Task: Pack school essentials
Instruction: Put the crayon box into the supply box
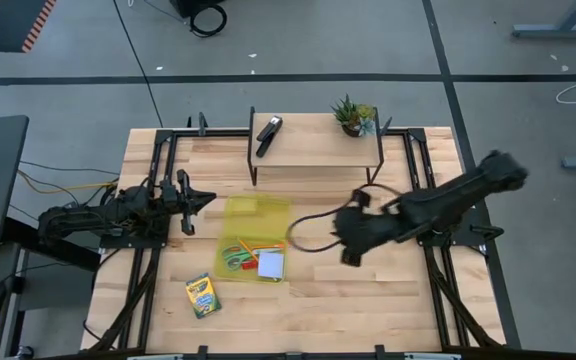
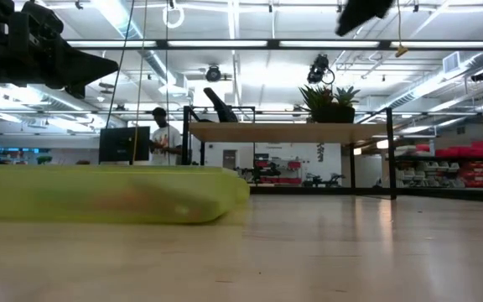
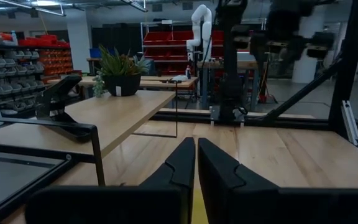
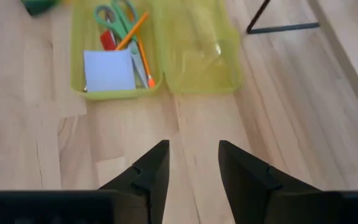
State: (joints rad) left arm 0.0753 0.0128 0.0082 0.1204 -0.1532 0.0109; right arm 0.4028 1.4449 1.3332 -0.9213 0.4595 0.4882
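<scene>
An open yellow-green pencil case (image 1: 253, 240) lies flat on the table. Its tray half (image 4: 120, 56) holds green-handled scissors (image 4: 114, 15), a yellow pencil (image 4: 132, 31), an orange pen (image 4: 144, 62), a small red piece (image 4: 107, 40) and a pale blue notepad (image 4: 109, 70). The lid half (image 4: 197, 53) is bare. A yellow-green crayon box (image 1: 203, 296) lies on the table near the front edge, left of the case. My right gripper (image 4: 193, 149) hangs open above the table, right of the case, with nothing between its fingers. My left gripper (image 3: 196, 143) waits shut at the table's left.
A low wooden shelf (image 1: 313, 150) stands at the table's far side, bearing a black stapler (image 1: 268, 133) and a small potted plant (image 1: 353, 117). Bare wood lies between the case and the right gripper (image 1: 349, 254). A person (image 2: 164, 138) stands in the room beyond.
</scene>
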